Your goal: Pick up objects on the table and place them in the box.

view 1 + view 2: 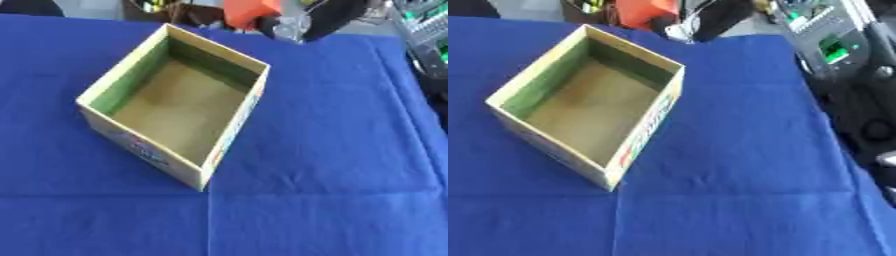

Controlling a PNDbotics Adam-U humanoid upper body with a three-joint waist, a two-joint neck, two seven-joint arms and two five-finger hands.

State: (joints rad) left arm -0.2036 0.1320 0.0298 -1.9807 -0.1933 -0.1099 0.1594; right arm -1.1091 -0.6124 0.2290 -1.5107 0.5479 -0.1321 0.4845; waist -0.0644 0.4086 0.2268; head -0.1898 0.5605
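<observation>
The robot's right arm and wrist show at the upper right of the right eye view, but the fingers of neither hand show clearly, so whether they are open or curled cannot be told; what fills the pictures is the blue cloth-covered table (332,150), creased in faint fold lines that cross near the lower middle; on it, left of centre and towards the far side, sits the open rectangular cardboard box (229,135), standing upright on its base with its mouth facing up; the box is turned askew to the table edges, its long axis running from the near left towards the far right, one corner pointing at the camera and the opposite corner nearly reaching the far edge of the cloth; its inner walls look greenish on the left and far sides, its floor is plain tan-brown and bare, and its pale outer faces carry blurred printing, blue on the near-left face and red with green on the near-right face; the print cannot be read.
</observation>
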